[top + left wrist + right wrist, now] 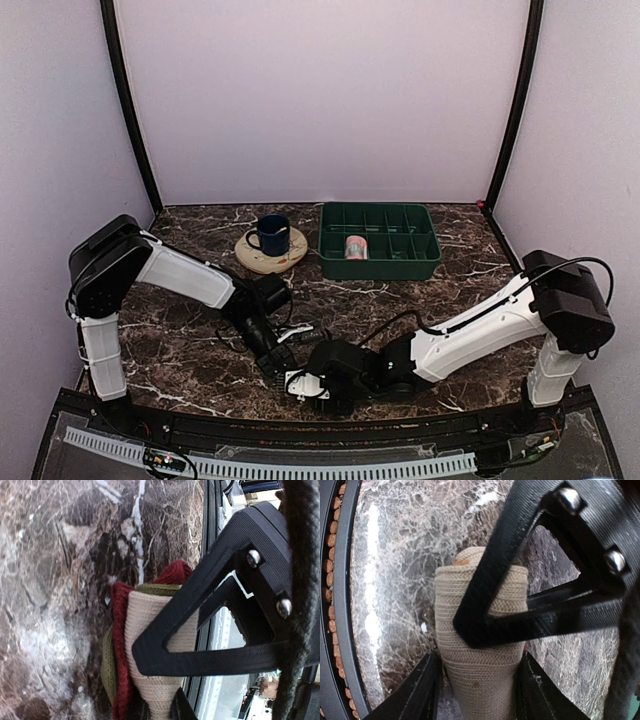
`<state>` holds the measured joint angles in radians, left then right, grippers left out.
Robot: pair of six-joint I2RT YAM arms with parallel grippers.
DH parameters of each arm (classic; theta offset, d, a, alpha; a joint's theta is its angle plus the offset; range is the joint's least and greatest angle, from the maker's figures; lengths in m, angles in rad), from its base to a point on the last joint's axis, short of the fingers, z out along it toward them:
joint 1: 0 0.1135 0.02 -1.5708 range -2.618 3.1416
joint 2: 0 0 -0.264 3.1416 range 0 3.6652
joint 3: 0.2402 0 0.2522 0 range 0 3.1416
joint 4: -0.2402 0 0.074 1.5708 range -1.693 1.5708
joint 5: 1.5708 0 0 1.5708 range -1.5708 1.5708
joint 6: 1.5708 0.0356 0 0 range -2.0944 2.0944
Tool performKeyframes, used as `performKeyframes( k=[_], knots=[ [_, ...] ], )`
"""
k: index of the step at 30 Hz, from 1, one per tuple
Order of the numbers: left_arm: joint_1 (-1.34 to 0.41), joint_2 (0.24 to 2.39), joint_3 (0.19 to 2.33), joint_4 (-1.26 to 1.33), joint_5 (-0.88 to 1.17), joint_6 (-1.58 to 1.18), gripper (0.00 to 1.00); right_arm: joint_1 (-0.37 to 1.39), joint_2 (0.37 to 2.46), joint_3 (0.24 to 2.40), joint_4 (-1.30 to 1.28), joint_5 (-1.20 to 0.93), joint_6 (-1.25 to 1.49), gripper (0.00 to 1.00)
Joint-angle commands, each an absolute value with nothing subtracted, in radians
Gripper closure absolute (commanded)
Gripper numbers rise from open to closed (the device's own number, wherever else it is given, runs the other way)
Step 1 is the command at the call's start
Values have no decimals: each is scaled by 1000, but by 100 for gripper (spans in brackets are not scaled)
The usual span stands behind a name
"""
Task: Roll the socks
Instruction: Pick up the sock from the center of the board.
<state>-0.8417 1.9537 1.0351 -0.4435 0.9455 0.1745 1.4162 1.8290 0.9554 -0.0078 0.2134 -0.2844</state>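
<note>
The cream sock (480, 645) lies on the marble table near its front edge, bundled into a thick roll. Its maroon and green parts (120, 645) show in the left wrist view. My left gripper (159, 707) is shut on a narrow pinch of the cream fabric. My right gripper (479, 682) is closing on the roll, with one finger on each side. In the top view both grippers, left (280, 362) and right (300, 383), meet at the front middle and hide the sock. The pink sock (356, 246) sits rolled in a compartment of the green tray.
The green divided tray (425, 262) stands at the back, right of centre. A dark blue mug (270, 234) rests on a round tan coaster (295, 252) at the back left. The table's black front rail (340, 605) runs just in front of the grippers.
</note>
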Motion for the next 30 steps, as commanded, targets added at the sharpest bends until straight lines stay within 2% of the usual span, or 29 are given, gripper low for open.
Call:
performKeyframes(
  k=[1, 11, 19, 27, 30],
  knots=[
    [-845, 1997, 1024, -531, 862, 202, 100, 1408, 1865, 988, -33, 162, -307, 54],
    [-841, 2000, 1022, -535, 883, 204, 100, 1379, 1921, 1039, -135, 88, -324, 68],
    [-819, 1937, 997, -497, 833, 145, 79, 1339, 1951, 1067, -219, 3, -279, 78],
    [-765, 1813, 941, -433, 763, 53, 69, 1299, 1981, 1104, -304, -74, -217, 87],
    [-738, 1757, 933, -422, 718, 26, 67, 1290, 1985, 1116, -334, -94, -190, 95]
  ],
)
